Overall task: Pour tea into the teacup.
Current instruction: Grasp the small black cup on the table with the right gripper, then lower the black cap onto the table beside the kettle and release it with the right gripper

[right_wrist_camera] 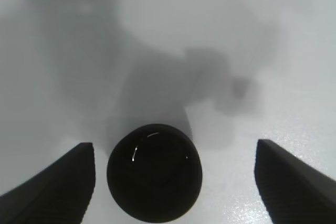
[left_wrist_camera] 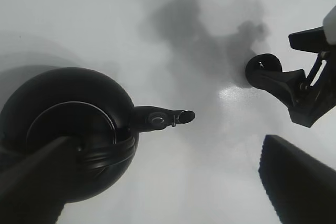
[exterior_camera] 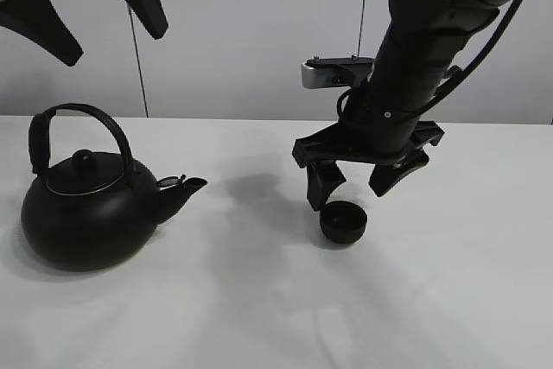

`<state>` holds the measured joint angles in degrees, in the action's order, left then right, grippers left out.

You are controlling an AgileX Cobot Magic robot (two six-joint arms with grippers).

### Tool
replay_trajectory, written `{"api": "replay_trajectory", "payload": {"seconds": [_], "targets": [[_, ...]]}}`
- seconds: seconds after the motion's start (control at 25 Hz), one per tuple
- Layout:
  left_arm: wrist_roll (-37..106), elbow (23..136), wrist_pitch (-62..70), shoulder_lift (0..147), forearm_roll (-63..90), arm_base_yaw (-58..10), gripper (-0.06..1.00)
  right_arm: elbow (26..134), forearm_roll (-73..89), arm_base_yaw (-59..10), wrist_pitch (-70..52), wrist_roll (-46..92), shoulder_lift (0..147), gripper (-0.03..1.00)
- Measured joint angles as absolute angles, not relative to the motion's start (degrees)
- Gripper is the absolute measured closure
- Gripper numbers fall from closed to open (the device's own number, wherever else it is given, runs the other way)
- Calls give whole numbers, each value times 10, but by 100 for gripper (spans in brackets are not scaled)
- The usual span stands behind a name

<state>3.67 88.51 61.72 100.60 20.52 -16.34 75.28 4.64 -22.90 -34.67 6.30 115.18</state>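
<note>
The teacup (exterior_camera: 343, 221), a tiny matte-black handleless bowl, stands on the white table right of centre. My right gripper (exterior_camera: 356, 187) hangs open just above it, one finger to each side, not touching. In the right wrist view the teacup (right_wrist_camera: 154, 171) sits between the spread fingers (right_wrist_camera: 52, 184), nearer one of them. The big round black kettle (exterior_camera: 86, 205) with an arched handle stands at the left, its spout (exterior_camera: 188, 187) pointing toward the cup. My left gripper (exterior_camera: 117, 47) is open and empty, high above the kettle. The left wrist view shows the kettle (left_wrist_camera: 68, 135) and the teacup (left_wrist_camera: 262, 66) partly behind a right finger.
The white table (exterior_camera: 259, 317) stretches to a pale wall behind. The right arm (exterior_camera: 423, 49) rises steeply above the cup. Bare table lies between the kettle's spout and the cup.
</note>
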Motion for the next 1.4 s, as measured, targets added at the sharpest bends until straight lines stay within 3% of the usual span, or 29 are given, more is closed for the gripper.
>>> {"api": "replay_trajectory", "payload": {"seconds": [0.4,0.6,0.8,1.12,1.4], "targets": [[37,885,617,1006,205,-163,27,755,62,-229,-352,98,1192,41],[37,885,617,1006,205,-163,27,755,62,-229,-346,92,1195,57],[36,885,617,1006,205,-163,27,755,60,-234,-346,88,1195,57],[36,885,617,1006,205,-163,27,809,45,-316,-346,67,1196,57],[36,885,617,1006,205,-163,27,840,21,-338,-357,58,1220,57]]}}
